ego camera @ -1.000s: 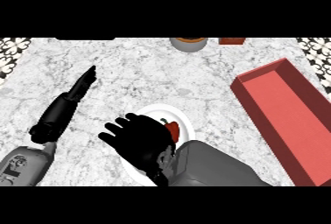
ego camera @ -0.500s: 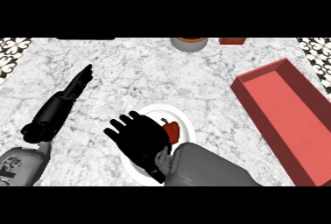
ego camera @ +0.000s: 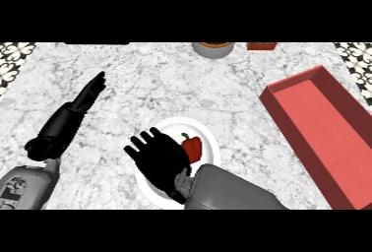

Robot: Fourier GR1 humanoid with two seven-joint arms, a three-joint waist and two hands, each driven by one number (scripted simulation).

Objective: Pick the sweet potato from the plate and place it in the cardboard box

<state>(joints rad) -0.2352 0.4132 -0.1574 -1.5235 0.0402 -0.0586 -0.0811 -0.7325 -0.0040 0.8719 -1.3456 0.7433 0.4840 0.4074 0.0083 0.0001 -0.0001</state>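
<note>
Right now the right hand (ego camera: 161, 160) hovers over the white plate (ego camera: 207, 133), fingers spread and holding nothing.

Just beside that hand's fingers, on its right, a red pepper-like vegetable (ego camera: 192, 148) with a dark stem lies on the plate. Farther right sits the long red box (ego camera: 320, 133), well apart from the plate. Off to the left, the left hand (ego camera: 88, 93) lies with straight fingers over the marble desk (ego camera: 167, 83). Beyond, a round pot (ego camera: 213, 48) stands at the far edge.
</note>
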